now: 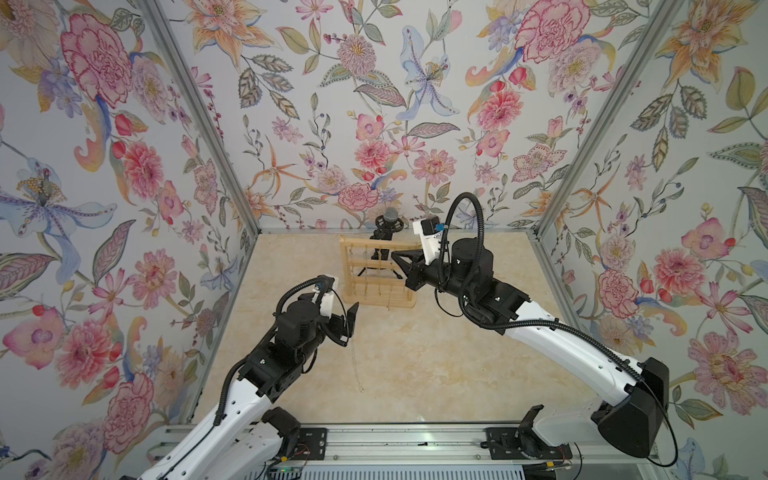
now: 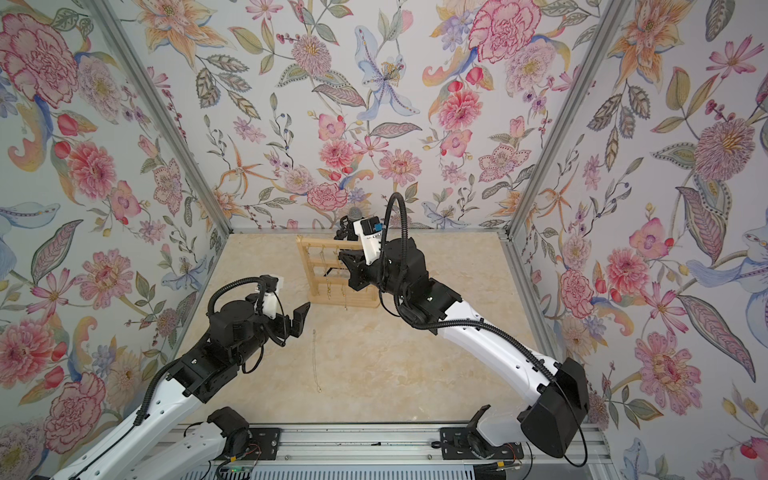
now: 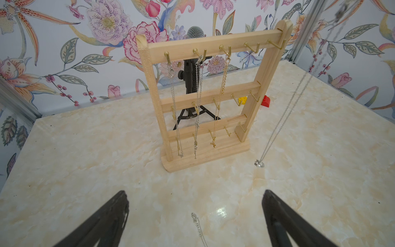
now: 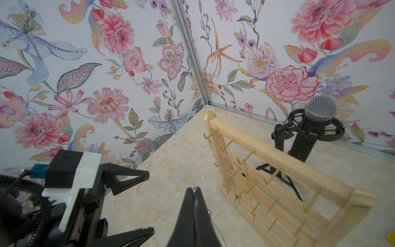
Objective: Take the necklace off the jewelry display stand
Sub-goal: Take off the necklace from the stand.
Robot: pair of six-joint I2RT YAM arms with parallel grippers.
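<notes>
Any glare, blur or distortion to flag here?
Left wrist view: bright glare patch on the glossy cream marble tabletop; the hanging thin silver necklace blurs toward its top. Right wrist view: the black right claw looks soft. Top views: evenly lit.

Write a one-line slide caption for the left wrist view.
Open left gripper faces the jewelry display stand holding three chains; a silver necklace dangles clear beside it.
</notes>
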